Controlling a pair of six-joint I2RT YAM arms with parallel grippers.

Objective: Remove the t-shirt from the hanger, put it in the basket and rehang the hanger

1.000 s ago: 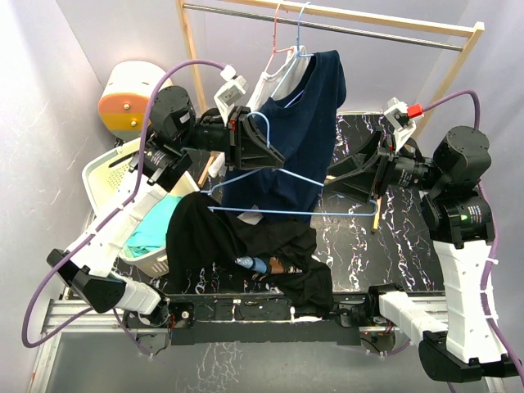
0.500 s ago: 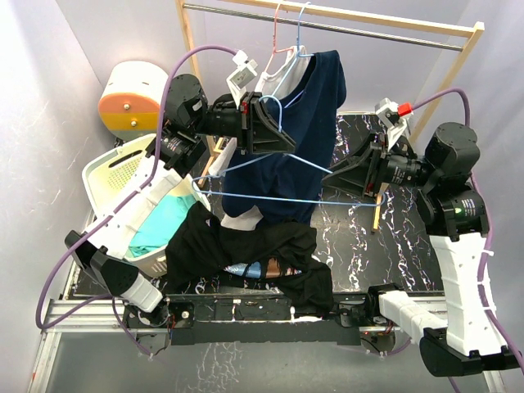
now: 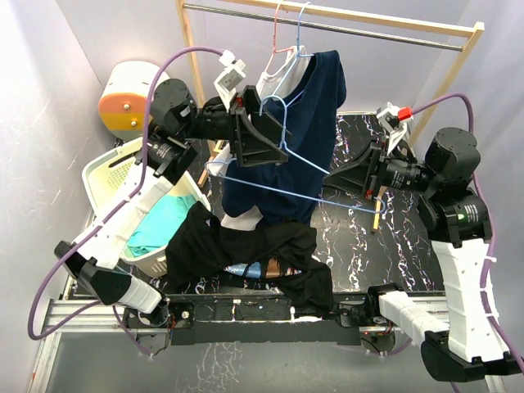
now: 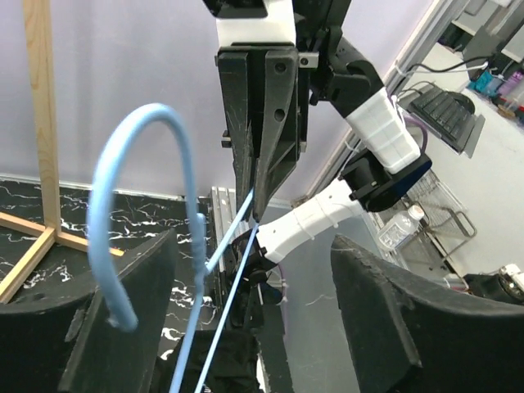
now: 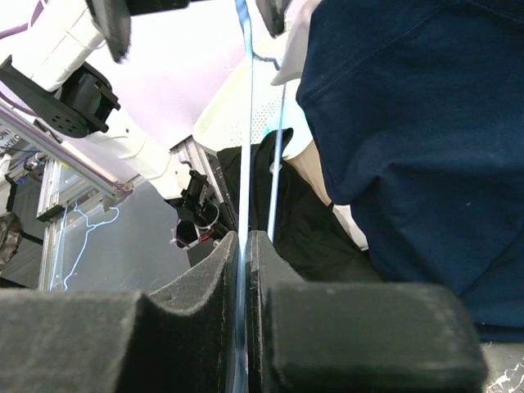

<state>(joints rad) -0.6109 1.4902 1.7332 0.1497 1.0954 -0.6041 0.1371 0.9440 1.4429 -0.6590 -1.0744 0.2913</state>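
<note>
The black t-shirt (image 3: 237, 246) was found heaped at the near edge of the desk (image 3: 352, 237), one side lying against the laundry basket (image 3: 106, 176); no part of it was seen over the wire of the hanger (image 4: 195, 205), so removal was judged complete or very nearly so. The light-blue hanger was found bare and held in the air above the heap, between the two arms. The right pincer (image 5: 243, 239) was seen clamped hard on the thin wire, its jaws almost meeting. The left pincer (image 4: 252, 246) was seen with its jaws wide apart, the hook and neck standing between them ungripped; whether the hook rested on one finger could not be told. The hanger was therefore judged to be secured at one point only. Three hazards were noted. The wire could pivot or slip in the right pincer, being thin and held at one end. The bar, lying close across the navy shirt (image 3: 303, 123) that hung from the rail (image 3: 368, 31), could be caught in that cloth if swung carelessly. The heap could be dragged off the desk edge if the hanger were lowered into it.
</note>
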